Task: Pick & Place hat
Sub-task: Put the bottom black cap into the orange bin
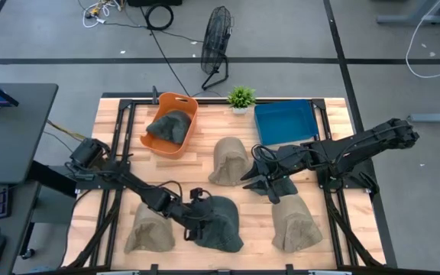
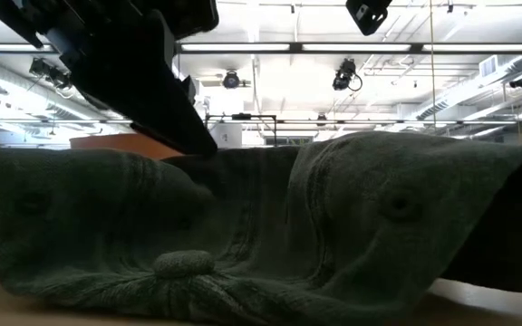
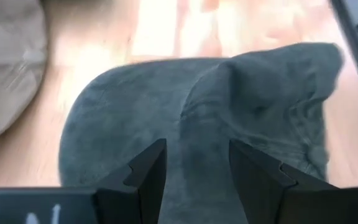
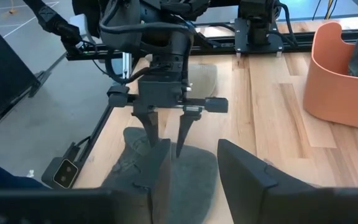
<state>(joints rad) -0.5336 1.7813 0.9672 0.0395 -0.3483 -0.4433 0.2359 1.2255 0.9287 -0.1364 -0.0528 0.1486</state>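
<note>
Six hats show: one dark hat (image 1: 218, 221) lies at the table's (image 1: 334, 122) front edge, a second dark hat (image 1: 169, 126) sits in the orange basket (image 1: 192, 108), a third lies beneath the right gripper, and three tan hats (image 1: 230, 160) lie around. The left gripper (image 4: 166, 144) hangs just over the front dark hat, fingers apart. The right gripper (image 1: 262, 186) waits mid-table, jaws parted, near one blue tray (image 1: 285, 122).

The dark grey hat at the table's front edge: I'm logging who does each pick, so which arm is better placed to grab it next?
Left. The left gripper is right over the dark grey hat, fingers open. The right gripper hovers farther back, between two tan hats.
</note>
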